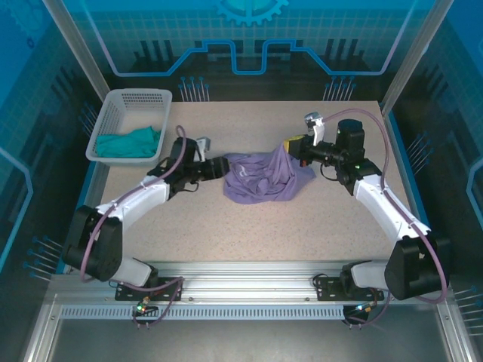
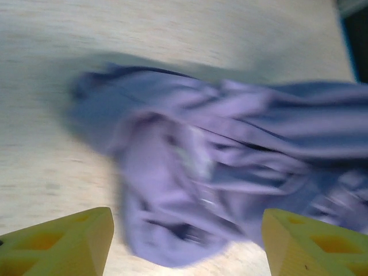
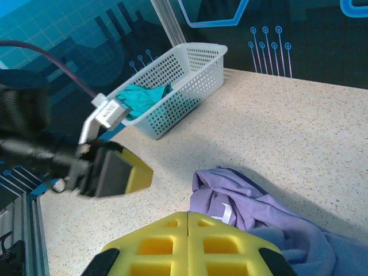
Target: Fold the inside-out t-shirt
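inside-out t-shirt (image 1: 260, 179): crumpled mid-table (image 1: 302, 226), light, limp, likely bunches | left hand (image 1: 217, 167): open by its left edge | right hand (image 3: 188, 221): closed, seemingly pinching its right edge | grip: hem or shoulder seams

Centre: crumpled t-shirt (image 1: 264, 179) heaped on the worktop (image 1: 249, 234); bars any low pass across the middle.
Left of heap: left gripper (image 1: 219, 167), fingers spread, just beside the cloth; left arm (image 1: 143, 197) slants in from the near-left corner.
Right of heap: right gripper (image 1: 290, 147), fingers closed, at the cloth's raised far-right peak; right arm (image 1: 377, 197) comes from the near-right corner.
Far-left corner: basket (image 1: 130, 124) with a teal garment (image 1: 128, 143); upright walls obstruct.
Far edge: bare from the basket to the far-right corner; passable.
Near edge: bare between the arms; passable.
Basket to left arm: narrow gap.
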Action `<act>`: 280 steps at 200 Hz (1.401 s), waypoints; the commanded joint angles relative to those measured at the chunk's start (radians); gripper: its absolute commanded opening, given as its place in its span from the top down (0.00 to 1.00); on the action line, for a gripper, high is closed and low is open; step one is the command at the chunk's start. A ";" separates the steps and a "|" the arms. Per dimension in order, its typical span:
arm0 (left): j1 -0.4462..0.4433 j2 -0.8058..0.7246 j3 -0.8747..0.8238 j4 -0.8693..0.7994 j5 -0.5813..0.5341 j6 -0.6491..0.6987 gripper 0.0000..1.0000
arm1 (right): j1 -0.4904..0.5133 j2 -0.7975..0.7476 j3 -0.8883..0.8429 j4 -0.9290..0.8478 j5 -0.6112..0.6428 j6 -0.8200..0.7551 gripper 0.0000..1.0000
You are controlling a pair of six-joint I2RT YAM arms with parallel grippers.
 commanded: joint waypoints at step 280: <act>-0.041 -0.131 0.540 -0.028 -0.043 -0.005 1.00 | 0.113 0.096 0.700 -0.320 0.143 -0.073 1.00</act>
